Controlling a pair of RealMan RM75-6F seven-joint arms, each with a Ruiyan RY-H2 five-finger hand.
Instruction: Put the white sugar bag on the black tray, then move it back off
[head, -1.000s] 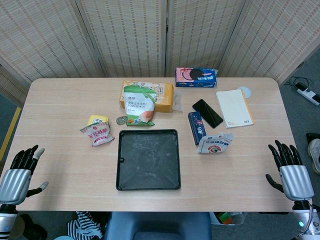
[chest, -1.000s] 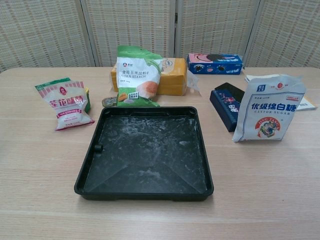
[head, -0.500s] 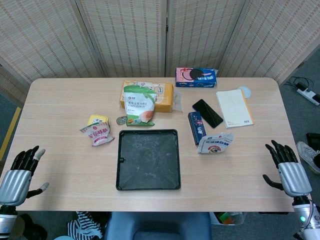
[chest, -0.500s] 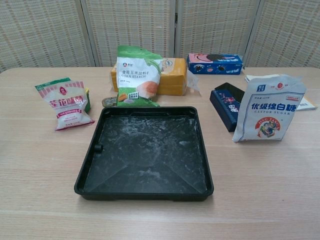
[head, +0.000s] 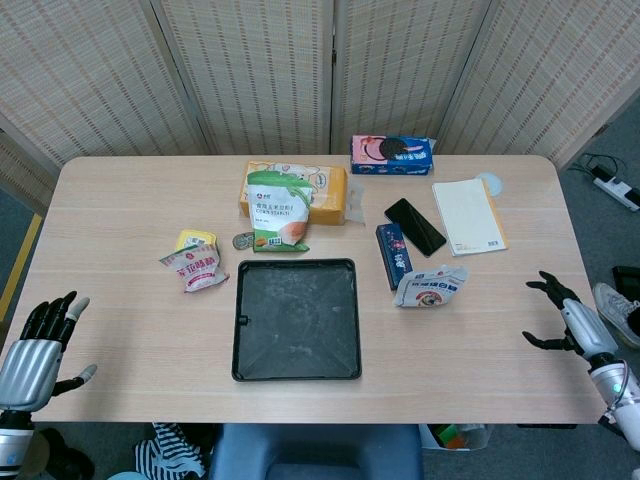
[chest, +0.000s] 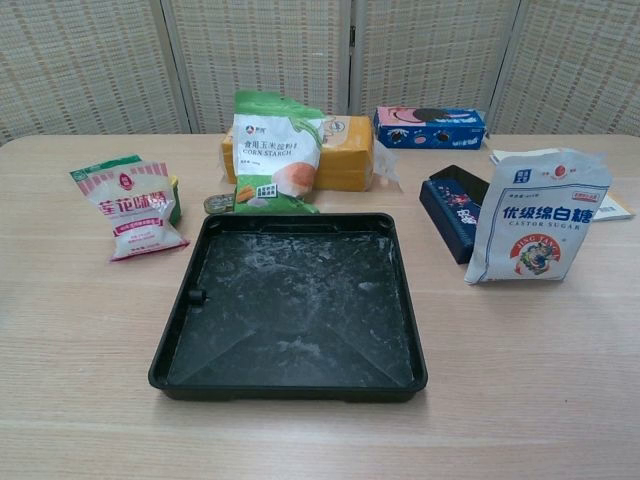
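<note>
Since the white sugar bag (head: 431, 286) stands upright just right of the black tray (head: 296, 372), the right hand (head: 568, 321) is judged nearer; its fingers are spread, nothing held. Left hand (head: 38, 342) likewise spread, well apart.

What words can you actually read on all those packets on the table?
"CORN STARCH": green corn starch bag.
"优级绵白糖", "CASTOR SUGAR": white sugar bag.
Large red Chinese characters on the small pink-and-white packet: too blurred to quote.
Blue cookie box, dark blue box: print too small.
</note>
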